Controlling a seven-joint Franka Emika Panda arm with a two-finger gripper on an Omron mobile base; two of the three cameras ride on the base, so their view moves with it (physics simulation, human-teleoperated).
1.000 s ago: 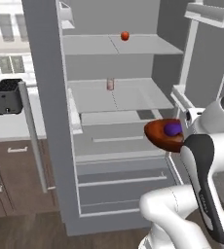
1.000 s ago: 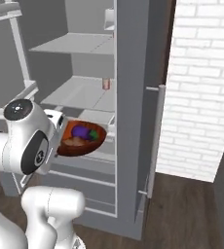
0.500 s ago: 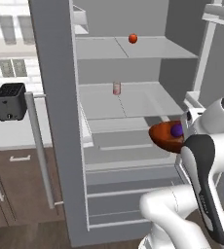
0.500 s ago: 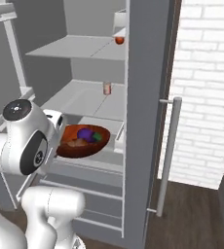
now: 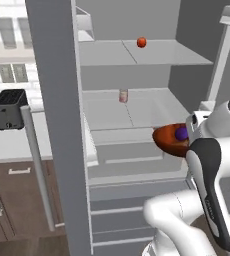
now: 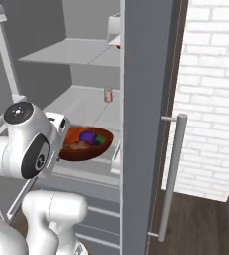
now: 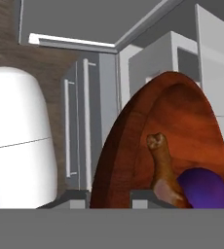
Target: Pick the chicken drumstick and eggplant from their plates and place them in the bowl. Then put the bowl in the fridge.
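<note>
Our gripper (image 7: 109, 197) is clamped on the near rim of the bowl (image 7: 182, 126), one tip on each side of the wall. The drumstick (image 7: 161, 170) and eggplant (image 7: 204, 187) lie inside it, eggplant at about 3 o'clock from the drumstick in the hand view. In the left base view the bowl (image 5: 171, 141) hangs over the front edge of the fridge (image 5: 137, 107) middle shelf; the free shelf surface lies at 10 o'clock from it, toward the small can (image 5: 123, 95). We judge the carry must go inward that way.
</note>
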